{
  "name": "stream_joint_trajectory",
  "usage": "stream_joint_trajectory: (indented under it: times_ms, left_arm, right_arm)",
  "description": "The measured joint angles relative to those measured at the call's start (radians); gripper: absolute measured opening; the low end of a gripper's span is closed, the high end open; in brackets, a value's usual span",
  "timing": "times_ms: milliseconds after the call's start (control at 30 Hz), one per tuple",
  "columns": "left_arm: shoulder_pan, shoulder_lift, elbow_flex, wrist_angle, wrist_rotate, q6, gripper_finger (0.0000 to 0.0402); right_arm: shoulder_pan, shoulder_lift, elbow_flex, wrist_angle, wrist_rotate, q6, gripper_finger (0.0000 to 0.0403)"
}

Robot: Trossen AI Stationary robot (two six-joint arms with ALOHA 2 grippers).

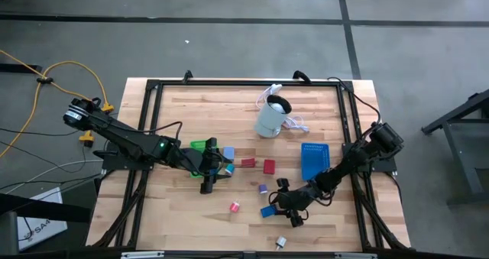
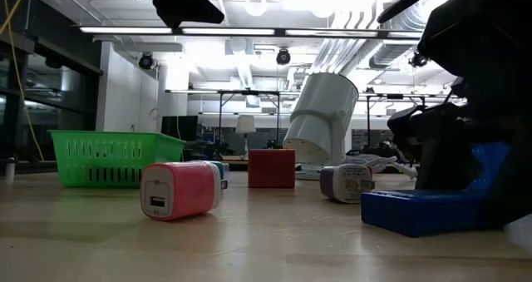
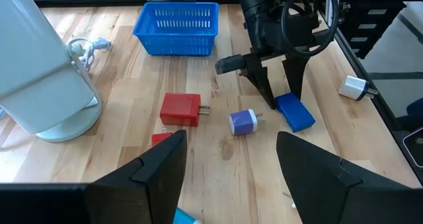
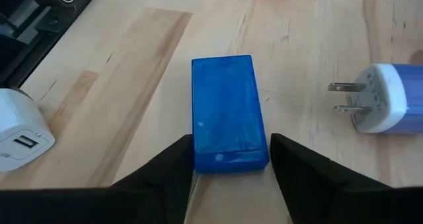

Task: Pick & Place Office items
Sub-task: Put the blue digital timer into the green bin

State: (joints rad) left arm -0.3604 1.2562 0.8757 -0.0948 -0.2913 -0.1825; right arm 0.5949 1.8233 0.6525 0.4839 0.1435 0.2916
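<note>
My right gripper (image 4: 231, 139) is down at the table near its front right, its fingers on either side of a flat blue block (image 4: 228, 112); the block also shows in the high view (image 1: 268, 211). Around it lie a purple plug (image 3: 243, 121), a white charger (image 4: 20, 141), a pink charger (image 2: 179, 190) and two red blocks (image 1: 248, 163) (image 1: 269, 166), each resting flat on the wood. My left gripper (image 3: 228, 178) hangs open above the table beside the green tray (image 1: 200, 146), with nothing between its fingers. My right gripper pinches the blue block between its two fingers by the two long sides, at the end nearest the gripper (image 4: 228, 159). The fingers slant down from the table's right side and lie along the block. The block lies flat on the table.
A blue tray (image 1: 313, 160) stands right of centre, just behind my right arm. A pale cylindrical appliance (image 1: 271, 118) with a white cord (image 1: 294, 124) stands at the back centre. A small light-blue piece (image 1: 228, 152) lies beside the green tray.
</note>
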Motion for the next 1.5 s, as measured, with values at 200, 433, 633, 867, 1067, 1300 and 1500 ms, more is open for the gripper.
stream_joint_trajectory:
  times_ms: [200, 433, 633, 867, 1067, 1300, 1500]
  left_arm:
    - [0.000, 0.000, 0.000, 0.000, 0.000, 0.000, 0.0227]
    - [0.000, 0.000, 0.000, 0.000, 0.000, 0.000, 0.0227]
    - [0.000, 0.000, 0.000, 0.000, 0.000, 0.000, 0.0227]
    - [0.000, 0.000, 0.000, 0.002, 0.000, 0.000, 0.0227]
    - [0.000, 0.000, 0.000, 0.002, 0.000, 0.000, 0.0227]
    - [0.000, 0.000, 0.000, 0.002, 0.000, 0.000, 0.0227]
    - [0.000, 0.000, 0.000, 0.007, 0.000, 0.000, 0.0227]
  right_arm:
    - [0.000, 0.000, 0.000, 0.000, -0.003, 0.000, 0.0155]
    - [0.000, 0.000, 0.000, 0.003, -0.005, 0.000, 0.0152]
    - [0.001, -0.005, -0.001, 0.015, -0.011, -0.003, 0.0148]
    - [-0.025, -0.053, -0.001, 0.082, -0.007, -0.005, 0.0148]
    - [-0.089, -0.096, 0.000, 0.103, -0.003, -0.008, 0.0148]
    - [-0.162, -0.102, 0.001, 0.174, -0.015, -0.033, 0.0148]
    - [-0.185, -0.102, 0.014, 0.192, -0.016, -0.058, 0.0148]
